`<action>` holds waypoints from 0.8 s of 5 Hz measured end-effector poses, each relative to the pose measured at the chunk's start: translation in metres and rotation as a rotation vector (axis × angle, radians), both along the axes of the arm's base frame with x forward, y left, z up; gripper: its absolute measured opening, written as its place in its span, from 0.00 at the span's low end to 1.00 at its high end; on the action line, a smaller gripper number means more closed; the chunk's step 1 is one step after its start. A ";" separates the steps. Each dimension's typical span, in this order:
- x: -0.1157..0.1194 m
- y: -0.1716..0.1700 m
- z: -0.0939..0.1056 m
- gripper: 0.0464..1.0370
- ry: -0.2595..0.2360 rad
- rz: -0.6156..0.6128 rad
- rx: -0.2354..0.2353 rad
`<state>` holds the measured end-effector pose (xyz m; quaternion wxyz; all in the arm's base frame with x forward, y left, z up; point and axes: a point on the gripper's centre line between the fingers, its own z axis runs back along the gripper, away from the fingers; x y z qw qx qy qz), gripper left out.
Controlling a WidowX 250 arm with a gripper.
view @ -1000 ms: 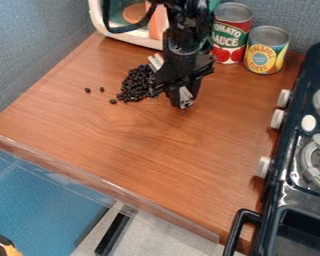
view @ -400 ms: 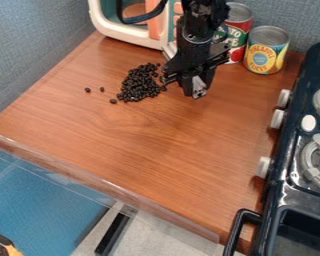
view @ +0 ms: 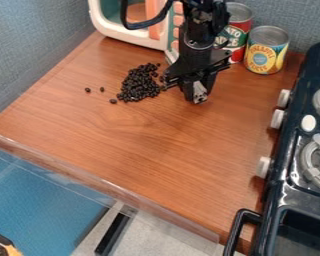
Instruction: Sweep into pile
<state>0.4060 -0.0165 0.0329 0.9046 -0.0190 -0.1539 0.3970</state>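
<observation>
From my camera feed I have the black robot gripper (view: 197, 94) hanging over the counter, just to the right of the beans in the view. Its body is angular and dark, with a pale grey patch near the tip; I can't tell whether it is spread or pressed together, nor whether it touches the surface.

The pile of small, glossy black beans (view: 138, 86) lies on the upper left part of the reddish-brown wood-grain counter (view: 156, 140), in a lumpy, roughly oval heap with loose edges. Three stray beans (view: 87, 90) sit apart from it, two to the left and one near its lower left side.

Behind the arm I see a rounded, off-white toy microwave (view: 119, 30) with peach trim and a teal inside. Near it stand two ribbed-lid metal cans: a cylindrical red-and-green labelled can (view: 239, 27), partly hidden by the arm, and a shorter yellow-and-blue labelled can (view: 266, 50). Both labels carry printed lettering.

On the right is a shiny black toy stove (view: 283, 192) with white knobs and grey burner grates. The blue wall (view: 29, 50) has a woven-looking texture.
</observation>
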 end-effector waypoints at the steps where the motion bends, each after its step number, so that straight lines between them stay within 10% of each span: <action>1: -0.001 0.000 -0.003 0.34 0.011 -0.001 0.002; 4: -0.003 -0.001 -0.007 0.34 0.033 -0.025 0.007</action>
